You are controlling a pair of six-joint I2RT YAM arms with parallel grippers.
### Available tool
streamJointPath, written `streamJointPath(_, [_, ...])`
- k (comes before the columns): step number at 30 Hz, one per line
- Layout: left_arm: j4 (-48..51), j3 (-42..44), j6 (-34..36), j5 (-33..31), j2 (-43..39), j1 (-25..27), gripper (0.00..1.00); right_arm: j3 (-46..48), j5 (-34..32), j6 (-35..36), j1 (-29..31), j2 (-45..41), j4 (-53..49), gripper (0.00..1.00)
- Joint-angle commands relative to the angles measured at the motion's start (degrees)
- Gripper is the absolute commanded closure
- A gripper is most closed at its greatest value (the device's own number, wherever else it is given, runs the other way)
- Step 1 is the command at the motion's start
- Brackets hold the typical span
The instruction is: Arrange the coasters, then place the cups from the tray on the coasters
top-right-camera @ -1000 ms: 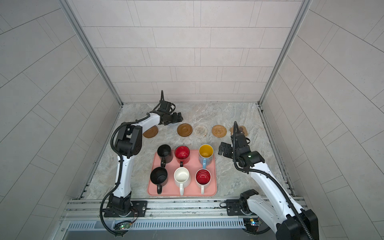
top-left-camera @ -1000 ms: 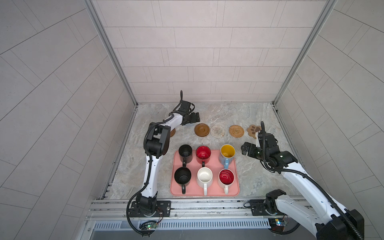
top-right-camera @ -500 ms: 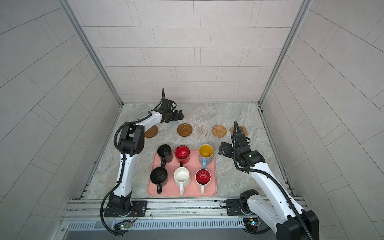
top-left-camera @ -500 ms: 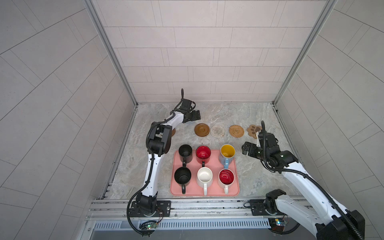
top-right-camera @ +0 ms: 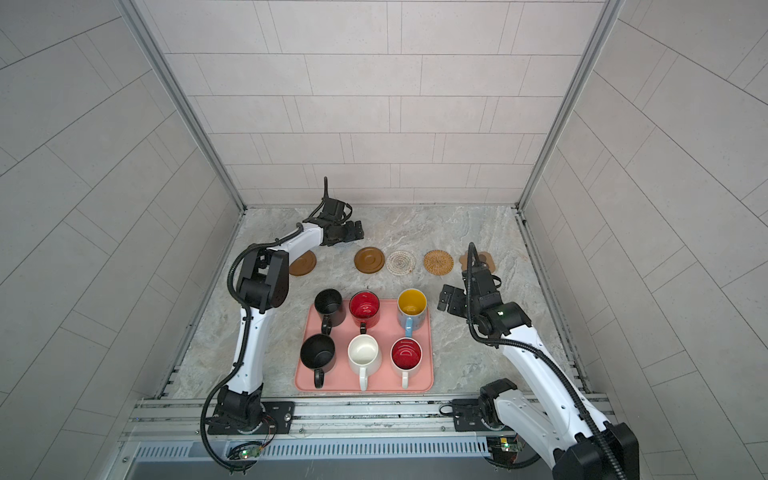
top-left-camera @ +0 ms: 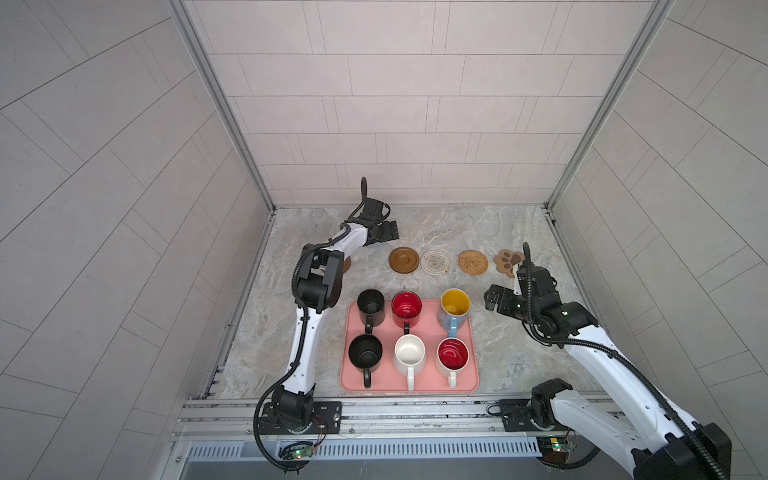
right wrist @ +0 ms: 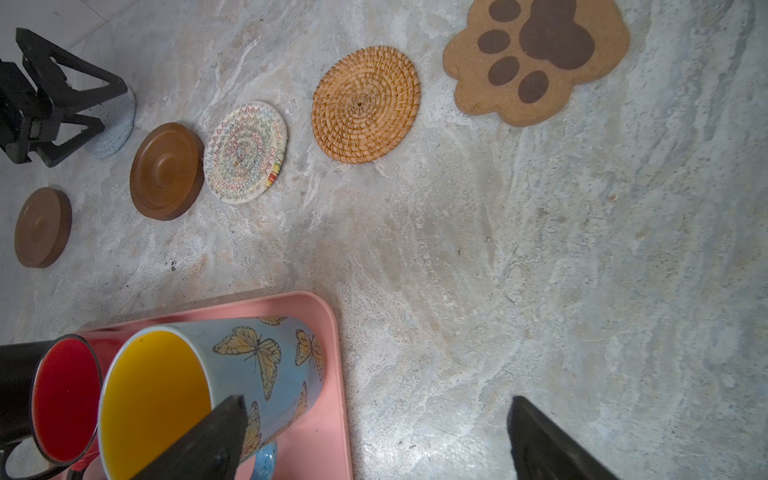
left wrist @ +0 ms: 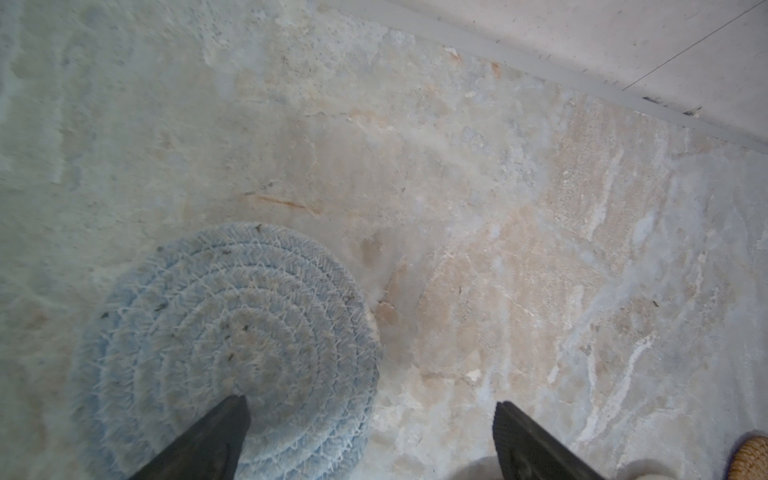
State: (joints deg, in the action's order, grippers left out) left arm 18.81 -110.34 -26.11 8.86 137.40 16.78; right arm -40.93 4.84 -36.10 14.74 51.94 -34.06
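Just beside tray [top-left-camera: 386, 384] rim, bare tabletop [top-left-camera: 511, 349]

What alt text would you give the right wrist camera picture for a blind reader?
A butterfly mug with a yellow inside stands on a pink tray; beyond it six coasters lie on a marble table, the blue one partly hidden by the left gripper.

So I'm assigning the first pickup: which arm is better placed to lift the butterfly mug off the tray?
Likely right. The right end effector, open, hangs just beside the butterfly mug at the tray's right edge; the left end effector, also open, is far back over the grey-blue coaster.
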Motion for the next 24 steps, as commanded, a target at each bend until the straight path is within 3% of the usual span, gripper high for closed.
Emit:
streamJointPath(1, [6.3, 1.9, -1.5, 0.4, 2.7, -0.7, 0.0, -0.2, -1.4, -0.6, 0.3, -1.7, -1.1, 0.0])
streamJointPath(24, [-4.2, 4.5, 1.2, 3.7, -8.3, -0.7, 0.0, -4.8, -4.7, 3.4, 0.3, -2.7, -2.2, 0.01])
